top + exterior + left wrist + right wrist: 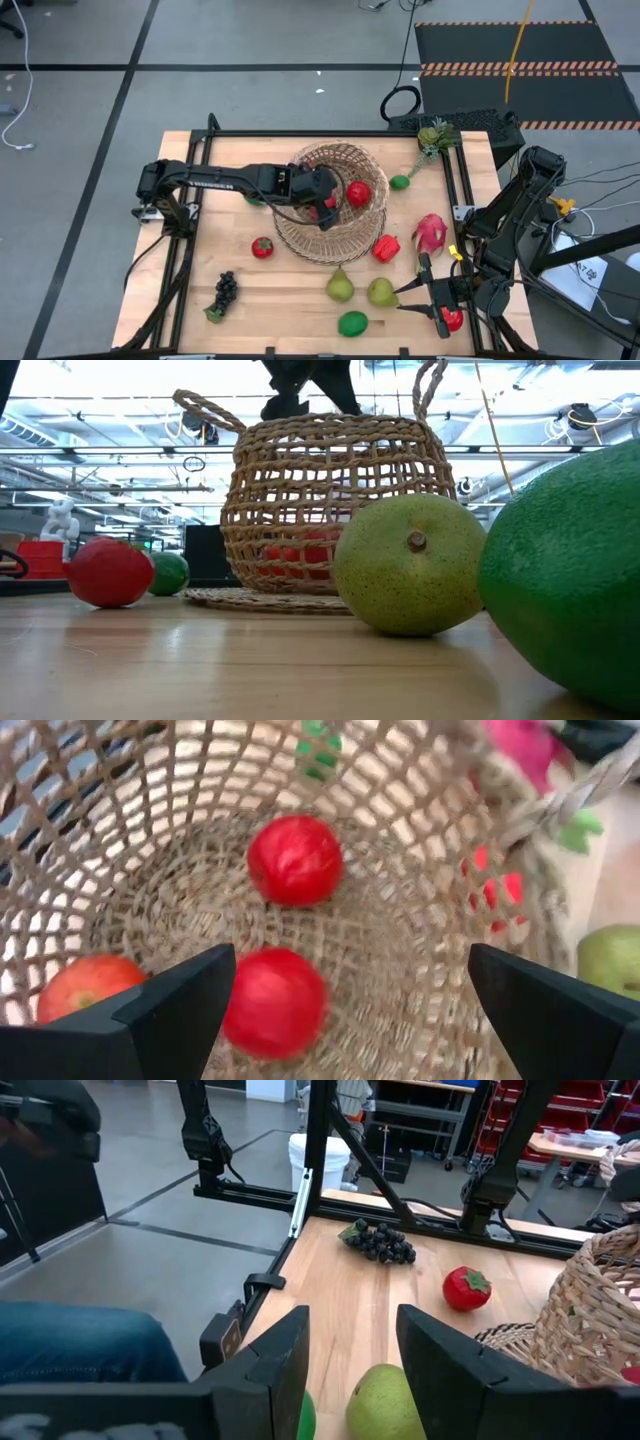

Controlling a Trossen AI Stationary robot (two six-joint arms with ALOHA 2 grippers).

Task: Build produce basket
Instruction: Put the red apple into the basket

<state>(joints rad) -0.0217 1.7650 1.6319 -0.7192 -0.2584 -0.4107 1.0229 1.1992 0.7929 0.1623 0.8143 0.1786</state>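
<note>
The woven basket (300,240) stands mid-table on its flat base. My left gripper (328,205) hangs open above its mouth, fingers slanting down into it. In the left wrist view the open left gripper (350,980) looks down on three red round fruits on the basket floor (295,860), (275,1000), (85,985); the nearest one is blurred. My right gripper (405,298) waits open at the near right, pointing at a green pear (382,292). In its wrist view the right gripper (350,1350) frames that pear (385,1400) without touching it.
Around the basket lie a second pear (339,287), limes (352,323) (400,182), a red pepper (386,247), a dragon fruit (430,233), a strawberry (262,247) and grapes (225,293). A black frame (185,240) borders the table.
</note>
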